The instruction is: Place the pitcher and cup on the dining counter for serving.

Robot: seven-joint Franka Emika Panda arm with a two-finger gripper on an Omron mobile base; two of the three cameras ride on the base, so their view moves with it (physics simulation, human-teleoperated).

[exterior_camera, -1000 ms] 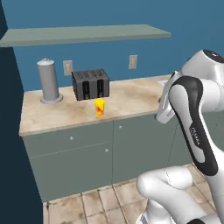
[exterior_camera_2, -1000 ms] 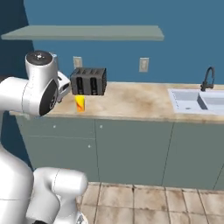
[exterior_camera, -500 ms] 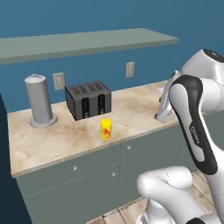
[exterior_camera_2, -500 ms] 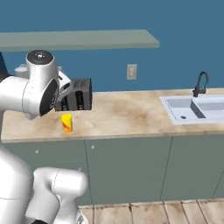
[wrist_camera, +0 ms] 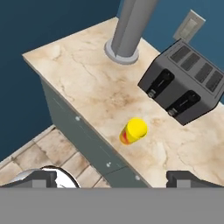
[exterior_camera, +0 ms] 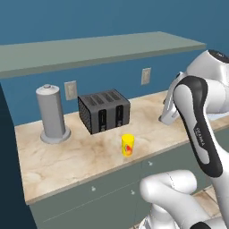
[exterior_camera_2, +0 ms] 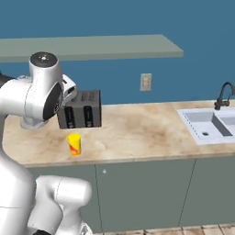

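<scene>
Three views cover the moment. In the left base view, the small bright yellow cup with a red-orange splash on its side (exterior_camera: 128,145) stands upright near the front edge of a beige marble-patterned countertop (exterior_camera: 71,156), just in front of a dark four-slot toaster (exterior_camera: 103,111). A tall grey metal canister (exterior_camera: 52,113) stands to the toaster's left, well apart from the cup. The white arm rises on the right, its hand held high and still clear of the cup.

In the right base view, the cup (exterior_camera_2: 74,144) sits alone on the bare front strip of the countertop (exterior_camera_2: 137,137), with the toaster (exterior_camera_2: 81,109) behind it and a white sink (exterior_camera_2: 210,126) far along to the right. With toaster and sink on it, this appears to be the working counter, not the dining counter.

In the hand view, the camera looks down on the cup (wrist_camera: 134,130) from above; the gripper (wrist_camera: 112,178) shows its two dark tips standing wide apart at the bottom, with nothing between them and the cup well beyond them.

The step in hand looks like the approach to fetch the cup. The next move calls for lowering the hand, bringing the spread tips to either side of the cup's wall without nudging the toaster, then closing.
</scene>
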